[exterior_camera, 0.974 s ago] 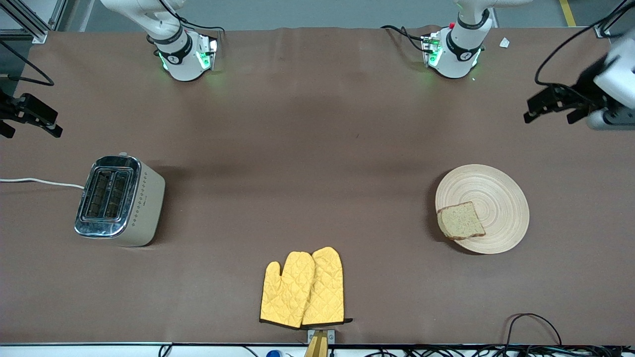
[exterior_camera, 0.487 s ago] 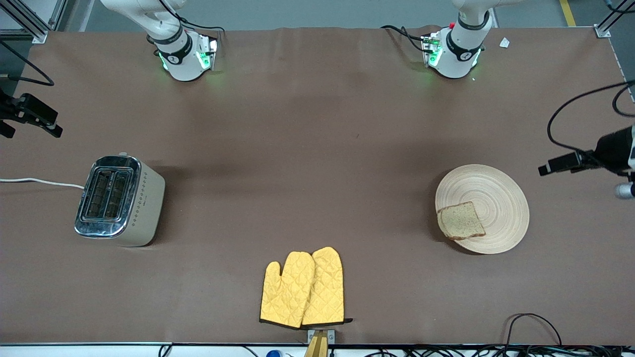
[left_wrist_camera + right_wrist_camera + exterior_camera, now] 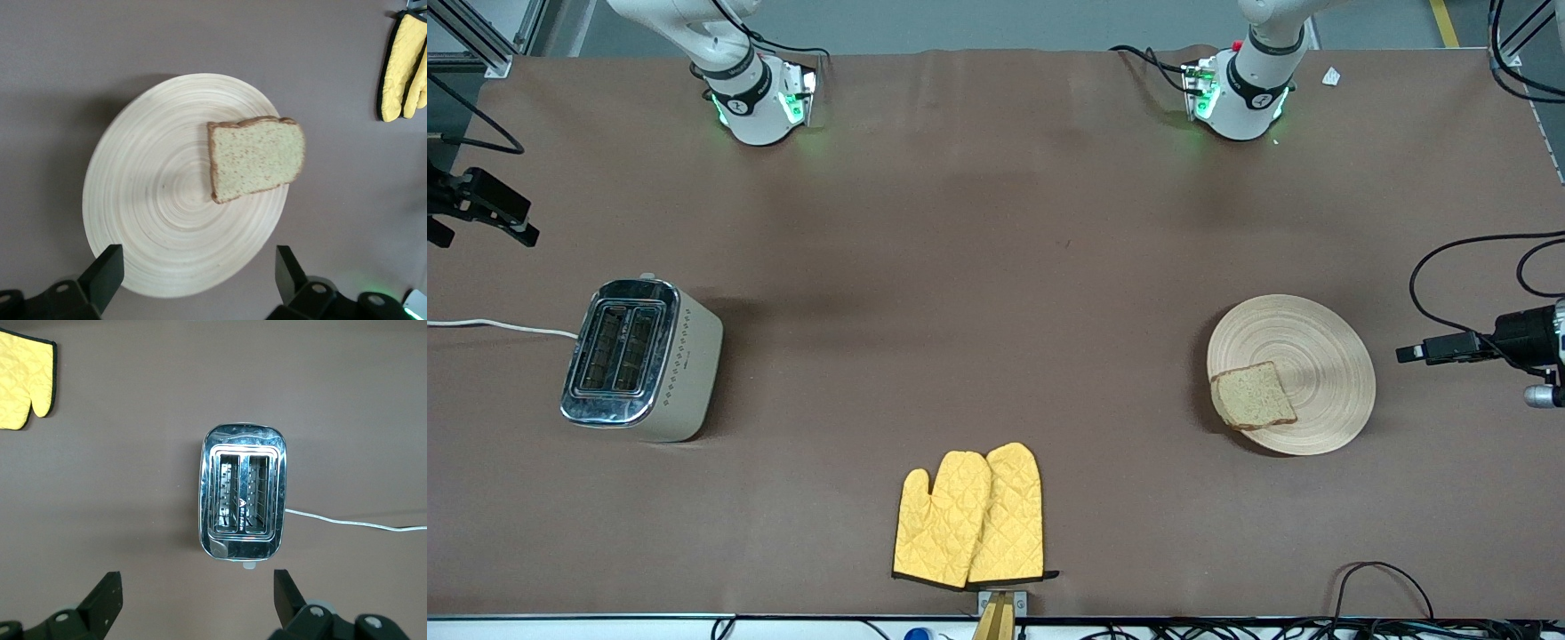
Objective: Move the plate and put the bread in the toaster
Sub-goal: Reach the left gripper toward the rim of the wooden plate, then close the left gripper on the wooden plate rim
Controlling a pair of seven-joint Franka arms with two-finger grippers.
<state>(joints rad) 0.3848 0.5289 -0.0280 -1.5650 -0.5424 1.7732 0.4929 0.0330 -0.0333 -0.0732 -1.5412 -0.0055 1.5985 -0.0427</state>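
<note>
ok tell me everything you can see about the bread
The bread is one squarish, speckled tan slice with a darker brown crust. It lies flat on the pale wooden plate, at the plate's edge toward the right arm's end of the table, one corner reaching slightly past the rim. Only the plate touches it; no fingers are near.

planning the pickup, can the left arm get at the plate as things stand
Probably yes: the left claw is open beside the plate, at the left arm's end of the table, with only the bread on the plate.
</note>
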